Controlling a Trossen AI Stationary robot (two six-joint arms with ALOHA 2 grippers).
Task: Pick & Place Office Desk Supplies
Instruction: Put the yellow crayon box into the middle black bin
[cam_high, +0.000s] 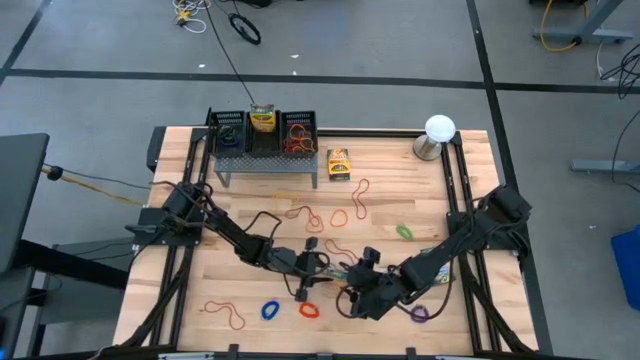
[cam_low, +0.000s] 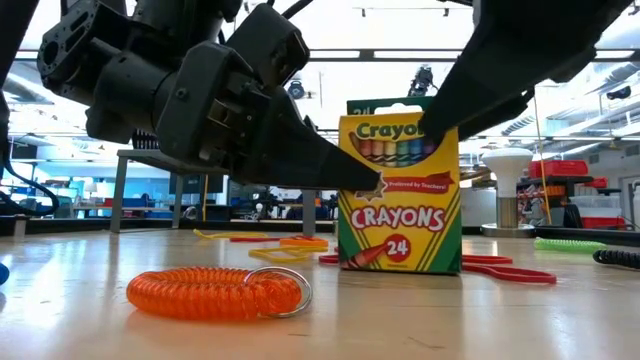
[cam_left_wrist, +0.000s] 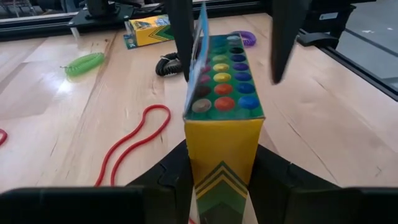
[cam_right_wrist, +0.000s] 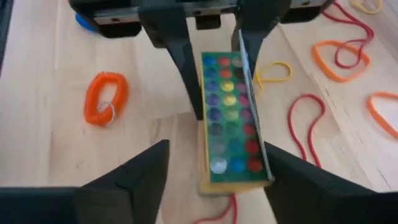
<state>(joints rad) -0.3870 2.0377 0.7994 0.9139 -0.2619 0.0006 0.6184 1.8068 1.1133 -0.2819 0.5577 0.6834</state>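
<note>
Crayons stood upright near the desk's near edge, close to its middle, with both arms bent in over the box. In the high view the left end effector (cam_high: 312, 268) and the right end effector (cam_high: 352, 278) met there, and the crayon box between them was mostly covered by them. A second crayon box (cam_high: 339, 164) lay flat far up the desk (cam_high: 470, 230) beside a dark wire organizer (cam_high: 263, 140), which held a third box (cam_high: 262, 119) upright. Rubber-band loops lay scattered: a green loop (cam_high: 404, 231) to the right, a blue loop (cam_high: 269, 310) and an orange coil (cam_high: 308, 310) near the front edge, a purple loop (cam_high: 419, 313) by the right arm. A white ball on a metal base (cam_high: 437, 136) stood at the far right corner.

In the low view the held crayon box (cam_low: 400, 195) stood on the desk, dark fingers reaching its upper part from both sides.

In the left wrist view the left end effector's fingers (cam_left_wrist: 177, 171) pressed against both broad faces of the box, clamped on it; the lid was open and the crayon tips showed. The other arm's fingers hung over the far end of the box, spread apart.

In the right wrist view the right end effector's fingers (cam_right_wrist: 146, 168) stood wide apart, clear of the box on either side.
</note>
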